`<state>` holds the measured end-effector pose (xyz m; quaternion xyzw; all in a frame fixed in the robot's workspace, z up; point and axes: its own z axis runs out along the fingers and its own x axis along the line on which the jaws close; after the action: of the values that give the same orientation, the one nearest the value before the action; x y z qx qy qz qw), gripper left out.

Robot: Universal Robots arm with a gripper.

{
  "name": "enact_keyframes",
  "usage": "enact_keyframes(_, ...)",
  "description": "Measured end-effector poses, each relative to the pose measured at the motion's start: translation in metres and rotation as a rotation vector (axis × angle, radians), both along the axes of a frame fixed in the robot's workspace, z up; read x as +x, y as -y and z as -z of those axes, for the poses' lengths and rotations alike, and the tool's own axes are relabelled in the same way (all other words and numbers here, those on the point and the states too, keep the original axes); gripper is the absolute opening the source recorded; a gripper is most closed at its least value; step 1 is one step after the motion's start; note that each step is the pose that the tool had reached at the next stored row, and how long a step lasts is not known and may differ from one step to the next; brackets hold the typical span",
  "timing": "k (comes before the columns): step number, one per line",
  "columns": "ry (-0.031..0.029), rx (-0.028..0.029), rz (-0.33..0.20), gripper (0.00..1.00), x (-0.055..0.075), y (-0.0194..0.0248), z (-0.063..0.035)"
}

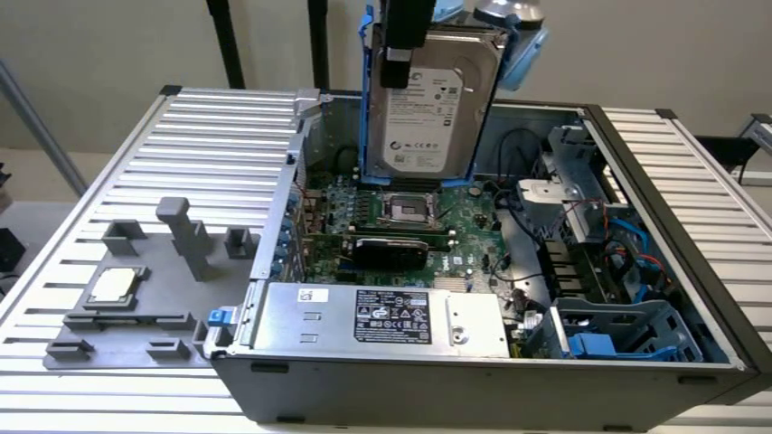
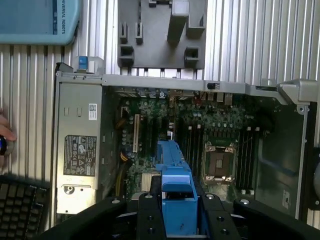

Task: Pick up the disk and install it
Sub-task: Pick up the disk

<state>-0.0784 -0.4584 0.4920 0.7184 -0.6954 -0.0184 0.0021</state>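
Gripper [image 1: 408, 50] hangs above the open computer case [image 1: 675, 181], over its motherboard [image 1: 410, 217] and well apart from the drive cage [image 1: 627, 330] (probably the bay, judging by its blue fittings). Its jaws clamp the upper end of the disk [image 1: 465, 54]: pickup looks done, install pending. Seating it would call for squaring the blue rails [image 1: 367, 99] to a bay. Long axis vertical, white label [image 1: 422, 127] facing the exterior camera.

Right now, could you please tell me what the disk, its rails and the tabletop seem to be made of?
The disk: likely metal, a dull silver-grey casing with a white paper-like label. Its rails: probably plastic, bright blue and evenly coloured. The tabletop: seemingly aluminium, pale matt ribbed slats.
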Motion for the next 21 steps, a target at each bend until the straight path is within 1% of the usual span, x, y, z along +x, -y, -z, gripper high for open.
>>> enact_keyframes(7, 0.0001, 0.0, 0.0, 0.33, 0.031, 0.0093, 0.0019)
enact_keyframes(13, 0.0014, -0.0001, 0.0, 0.33, 0.053, 0.0184, 0.0027)
enact_keyframes(16, 0.0022, -0.0001, 0.0, 0.33, 0.062, 0.0237, 0.0031)
enact_keyframes(21, 0.0027, 0.0, 0.0, 0.33, 0.075, 0.0344, 0.0039)
